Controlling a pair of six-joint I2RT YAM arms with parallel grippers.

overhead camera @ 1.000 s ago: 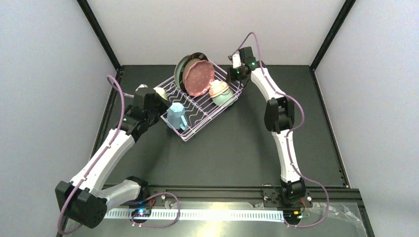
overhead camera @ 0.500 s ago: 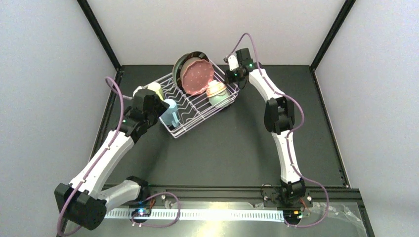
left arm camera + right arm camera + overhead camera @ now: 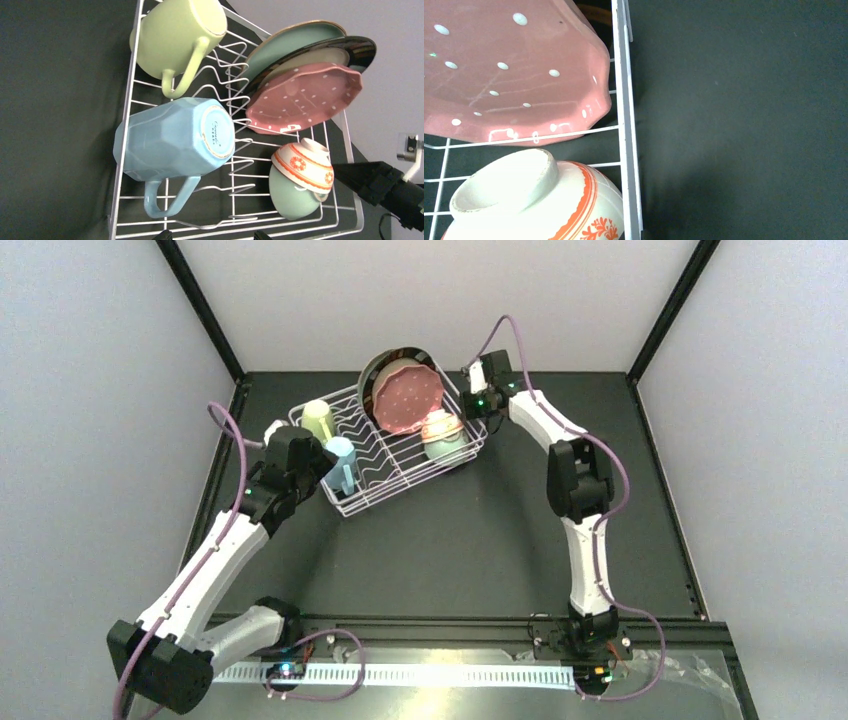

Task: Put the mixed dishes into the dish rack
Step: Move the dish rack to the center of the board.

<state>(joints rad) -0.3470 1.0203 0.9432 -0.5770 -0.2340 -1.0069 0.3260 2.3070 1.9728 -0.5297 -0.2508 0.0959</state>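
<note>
Plates, mugs and bowls sit in the dish rack (image 3: 410,480).
The left gripper (image 3: 318,465) stands wide apart at the rack's end by the light blue mug (image 3: 340,462). The right gripper (image 3: 470,406) is closed (its fingers are hidden) at the far corner, near the stacked bowls (image 3: 442,435).

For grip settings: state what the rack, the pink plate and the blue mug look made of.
Dish rack: probably coated metal wire, smooth white rods. Pink plate: seemingly glazed ceramic, glossy highlights over white speckles. Blue mug: likely glazed ceramic, shiny facets, tan foot ring with stamp.
</note>
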